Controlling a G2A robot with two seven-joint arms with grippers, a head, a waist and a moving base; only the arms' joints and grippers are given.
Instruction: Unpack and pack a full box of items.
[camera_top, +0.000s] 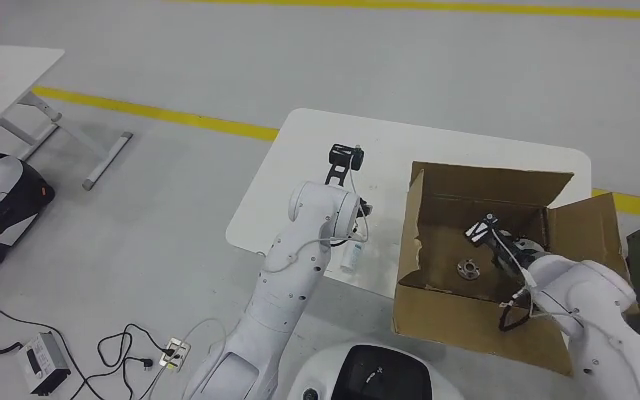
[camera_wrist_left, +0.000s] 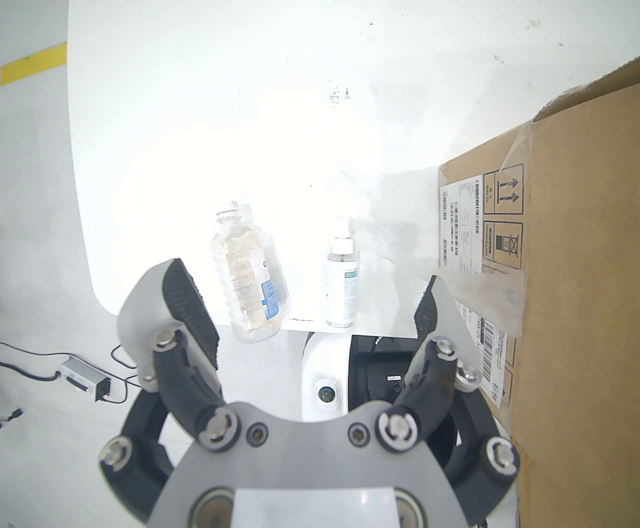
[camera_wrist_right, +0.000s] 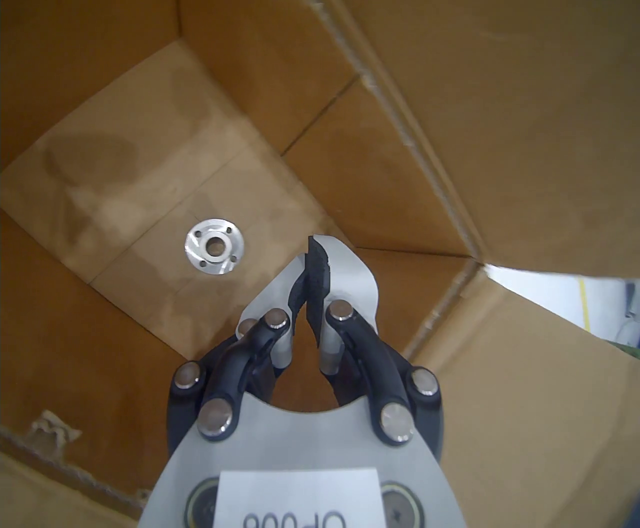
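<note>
An open cardboard box (camera_top: 432, 300) stands on the right part of the white table (camera_top: 300, 150). On its floor lies a round metal flange (camera_wrist_right: 215, 246) (camera_top: 466, 267). My right gripper (camera_wrist_right: 312, 260) (camera_top: 480, 232) hangs inside the box, shut with nothing in it, a short way from the flange. My left gripper (camera_wrist_left: 306, 295) (camera_top: 346, 160) is open and empty above the table, left of the box. A clear water bottle (camera_wrist_left: 247, 280) and a small white spray bottle (camera_wrist_left: 342, 280) (camera_top: 352, 255) lie at the table's near edge.
The box's side wall (camera_wrist_left: 575, 250) with its shipping labels rises close beside my left gripper. The box flaps (camera_top: 585, 225) stand up around my right arm. A second table (camera_top: 25, 70) stands far left, and cables and a power brick (camera_top: 45, 362) lie on the floor.
</note>
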